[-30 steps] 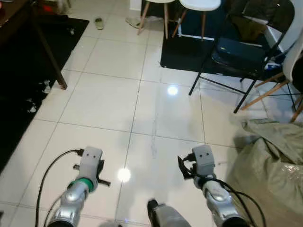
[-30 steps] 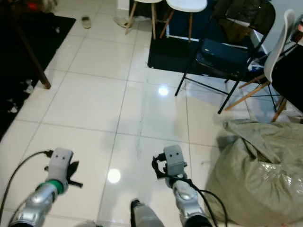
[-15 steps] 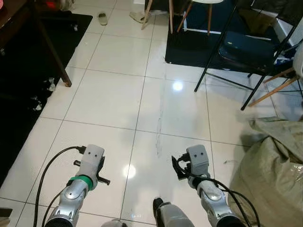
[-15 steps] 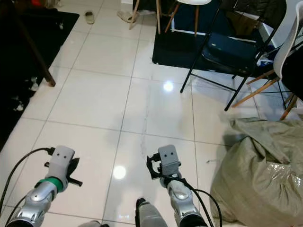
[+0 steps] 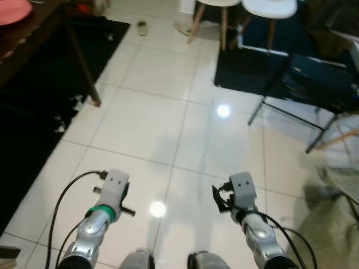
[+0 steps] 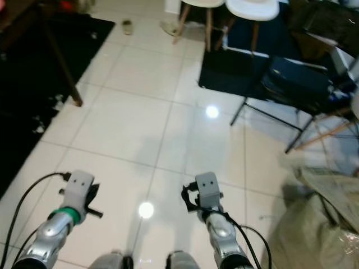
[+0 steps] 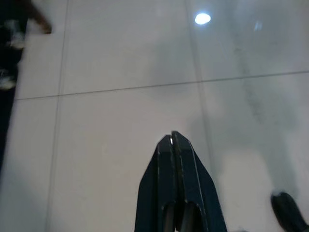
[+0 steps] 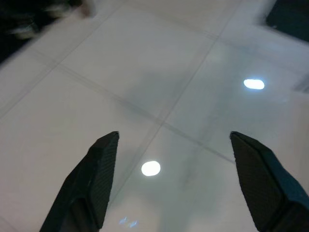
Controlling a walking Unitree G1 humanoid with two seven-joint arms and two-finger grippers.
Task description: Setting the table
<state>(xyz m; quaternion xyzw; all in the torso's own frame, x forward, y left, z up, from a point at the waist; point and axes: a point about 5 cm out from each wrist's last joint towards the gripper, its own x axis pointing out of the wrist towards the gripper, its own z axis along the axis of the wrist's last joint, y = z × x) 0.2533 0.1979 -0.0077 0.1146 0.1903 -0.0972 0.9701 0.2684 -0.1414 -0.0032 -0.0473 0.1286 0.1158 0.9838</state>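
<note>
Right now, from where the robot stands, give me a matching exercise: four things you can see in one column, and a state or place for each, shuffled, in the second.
Column one:
1. left gripper
2. right gripper
3. pink plate
4. folding chair

Column two:
A. on the dark table at far left
B. fingers spread wide apart over the tiles
C. standing ahead on the right, beside the black mat
D. fingers pressed together, empty

Pairs: 1-D, 2-B, 3-A, 4-C
</note>
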